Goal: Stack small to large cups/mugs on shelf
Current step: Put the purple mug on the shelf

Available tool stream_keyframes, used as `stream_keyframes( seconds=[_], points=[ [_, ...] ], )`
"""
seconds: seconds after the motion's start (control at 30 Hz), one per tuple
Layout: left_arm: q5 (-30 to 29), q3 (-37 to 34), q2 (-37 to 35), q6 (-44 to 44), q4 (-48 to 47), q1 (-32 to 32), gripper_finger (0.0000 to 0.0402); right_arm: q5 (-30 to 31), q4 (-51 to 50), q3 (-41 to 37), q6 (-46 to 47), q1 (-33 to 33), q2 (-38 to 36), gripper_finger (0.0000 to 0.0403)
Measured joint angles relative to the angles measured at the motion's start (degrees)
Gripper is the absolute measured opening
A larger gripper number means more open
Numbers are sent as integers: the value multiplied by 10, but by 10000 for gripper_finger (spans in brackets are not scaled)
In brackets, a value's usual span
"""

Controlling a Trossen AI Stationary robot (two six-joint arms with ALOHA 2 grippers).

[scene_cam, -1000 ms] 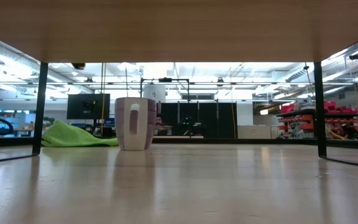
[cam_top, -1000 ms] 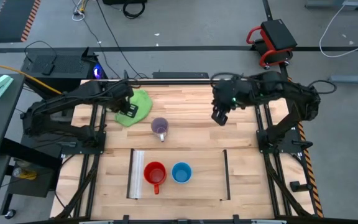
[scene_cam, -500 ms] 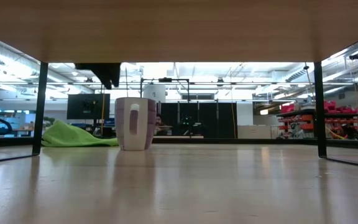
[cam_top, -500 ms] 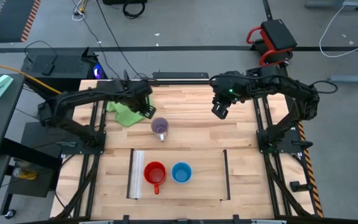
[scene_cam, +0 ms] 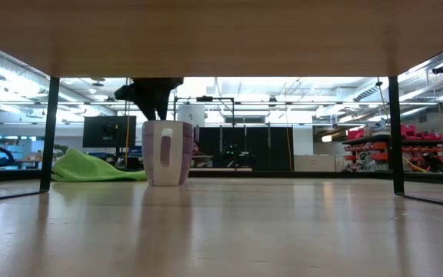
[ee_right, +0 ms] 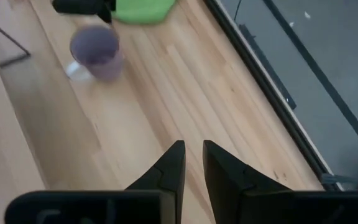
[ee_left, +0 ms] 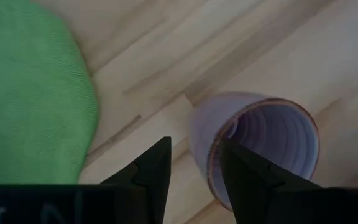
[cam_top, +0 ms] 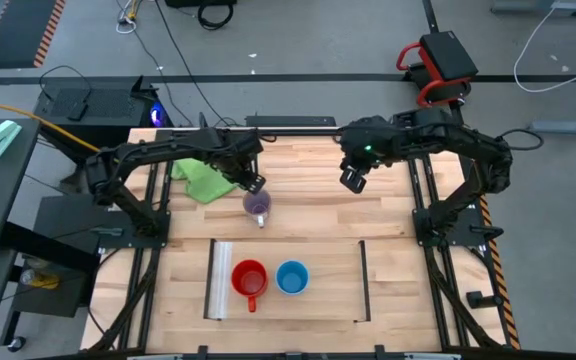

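The translucent purple mug [cam_top: 258, 205] stands upright on the tabletop, its handle toward the near edge; it also shows in the low view [scene_cam: 167, 152] and the left wrist view [ee_left: 260, 149]. My left gripper [cam_top: 252, 184] is open and hovers just above the mug's far-left rim [ee_left: 194, 168]: one finger is over the opening, the other outside the wall. The red mug [cam_top: 250, 278] and the blue mug [cam_top: 292, 277] stand side by side on the shelf [cam_top: 328, 285]. My right gripper [cam_top: 353, 180] waits above the far right of the table, open by a narrow gap [ee_right: 193, 163].
A green cloth [cam_top: 198, 178] lies on the table just left of the purple mug. In the low view the shelf's underside [scene_cam: 221, 31] spans the top, with its dark legs [scene_cam: 52, 131] at either side. Bare wood lies between the mug and the right arm.
My left gripper has moved from above the green cloth toward the table's right and come down over the purple mug, entering the low view from above. The mugs have stayed where they were.
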Motion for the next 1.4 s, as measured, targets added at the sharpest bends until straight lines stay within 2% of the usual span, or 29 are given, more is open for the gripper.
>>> stream_keyframes(
  seconds=[0.37, 0.5, 0.97, 1.2, 1.4],
  points=[
    [-3, 2, 5, 5, -23, -17, 146, -52, 65, -134, -2, 0, 1, 65],
    [-4, 3, 13, 5, -23, -20, 143, -60, 93, -158, -4, 0, 1, 65],
    [3, 2, 60, 4, -30, -38, 142, -62, 105, -168, -17, 0, 1, 65],
    [9, 2, 70, -25, -2, -42, 116, -62, 105, -168, -19, 0, 1, 65],
    [9, 13, 70, -34, 13, -41, 78, -62, 105, -168, -19, 0, 1, 65]
  ],
)
